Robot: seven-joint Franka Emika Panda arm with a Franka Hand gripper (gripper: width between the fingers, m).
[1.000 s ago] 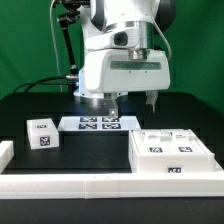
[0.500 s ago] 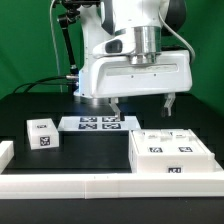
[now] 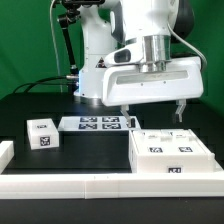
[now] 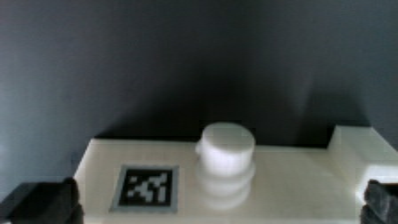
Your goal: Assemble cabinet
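Note:
The cabinet [image 3: 175, 152] is a white boxy body with black-and-white tags on top, lying on the black table at the exterior view's right front. My gripper [image 3: 153, 111] hangs just above and behind it, jaws spread wide and empty. In the wrist view the cabinet [image 4: 285, 185] fills the lower part, with a square tag [image 4: 150, 187] and a rounded white peg [image 4: 226, 155] on it. My gripper [image 4: 210, 205] straddles this part, and its dark fingertips [image 4: 45, 202] show at the two lower corners, clear of the cabinet.
The marker board [image 3: 97, 123] lies on the table behind the middle. A small white tagged cube [image 3: 42, 133] stands at the exterior view's left. A white rail [image 3: 100, 186] runs along the front edge, with a white block [image 3: 5, 152] at far left.
The arm has moved toward the exterior view's right, from over the marker board to over the cabinet's back edge. The jaws stay open; nothing on the table moved.

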